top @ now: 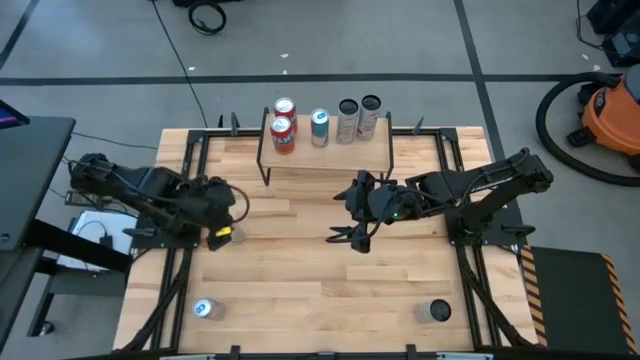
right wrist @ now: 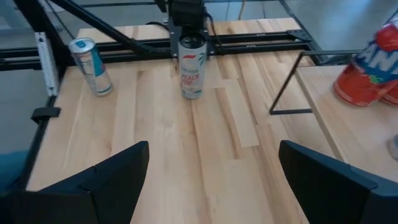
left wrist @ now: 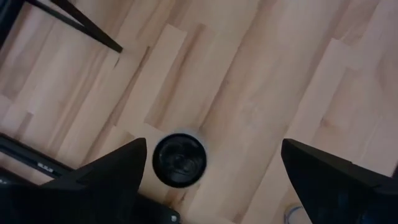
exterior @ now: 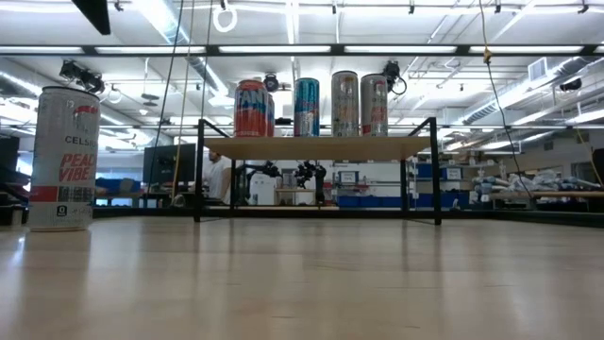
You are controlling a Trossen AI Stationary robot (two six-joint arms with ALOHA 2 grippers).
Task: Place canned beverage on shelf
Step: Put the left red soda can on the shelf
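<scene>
A white can with red lettering point(right wrist: 192, 66) stands upright on the wooden table, left of centre; its dark top point(left wrist: 179, 160) shows in the left wrist view. My left gripper point(left wrist: 212, 144) hangs open above it, pointing steeply down, and touches nothing. In the low view one dark finger point(exterior: 94, 11) hangs well above this can point(exterior: 64, 156). The shelf point(top: 328, 150), a light board on thin black legs, stands at the far middle and carries several upright cans. My right gripper point(top: 350, 238) waits open over the table's middle, right of the can.
A light blue can point(top: 205, 309) stands near the front left corner and a grey can point(top: 435, 311) near the front right. Black frame rails point(top: 175, 270) run along both table sides. Bare wood lies between the white can and the shelf. A person point(exterior: 219, 175) stands far behind.
</scene>
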